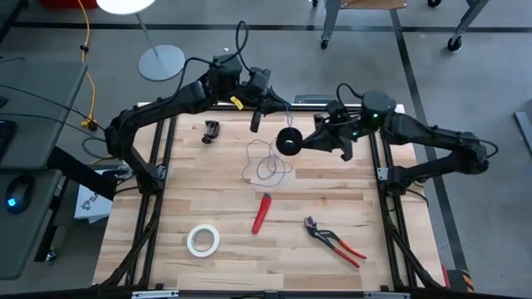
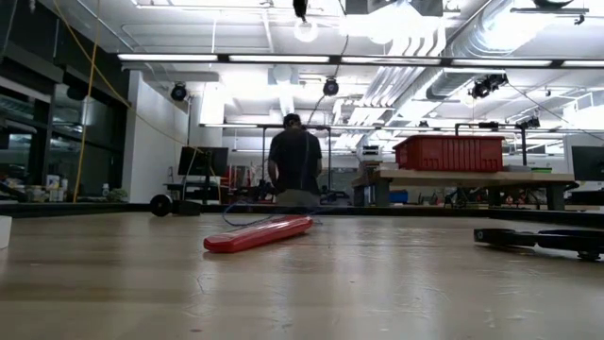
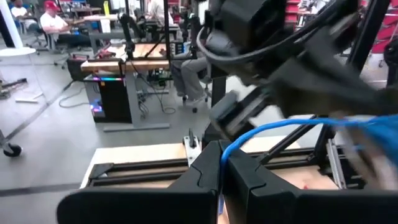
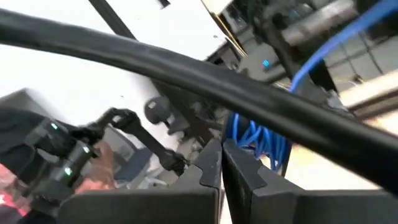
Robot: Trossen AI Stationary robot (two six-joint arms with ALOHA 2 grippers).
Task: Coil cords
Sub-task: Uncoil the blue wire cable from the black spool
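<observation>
Your left gripper (image 3: 221,168) was clamped on the blue wire (image 3: 273,129) above the spool (image 1: 288,142). Your right gripper (image 1: 309,141), pinched together, held that spool. Loose loops (image 1: 266,164) beside it remained uncoiled; most work seemed left.

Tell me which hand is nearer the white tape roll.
Left. The left hand hangs over the table's far edge, pinching the blue wire, closer to the white tape roll near the front-left. The right hand, shut at the black spool, is farther right.
</observation>
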